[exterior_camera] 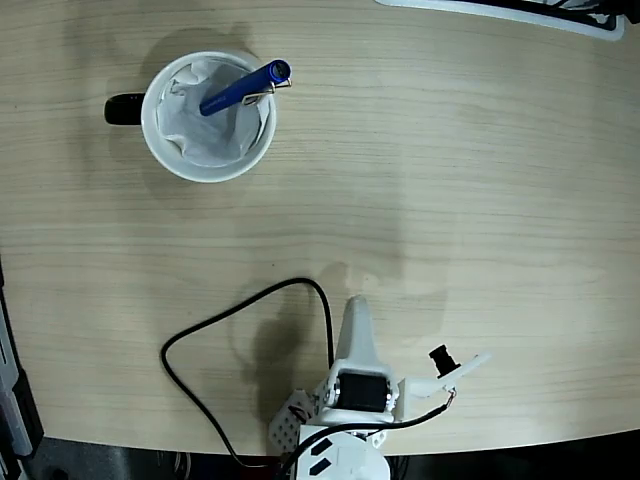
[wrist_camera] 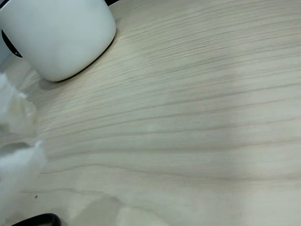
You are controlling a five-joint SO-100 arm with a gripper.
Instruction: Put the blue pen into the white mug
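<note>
- The gripper sits low in the fixed view, pointing up the table and holding nothing; whether its jaws are parted cannot be told.
- The blue pen stands tilted inside the white mug, clip end resting on the rim at upper right.
- A black cable loops beside the arm.

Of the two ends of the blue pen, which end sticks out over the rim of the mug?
The clip end of the blue pen: it leans over the upper-right rim of the white mug, while its other end sits inside on the crumpled paper.

Blue pen, white mug, seemingly black handle.
</note>
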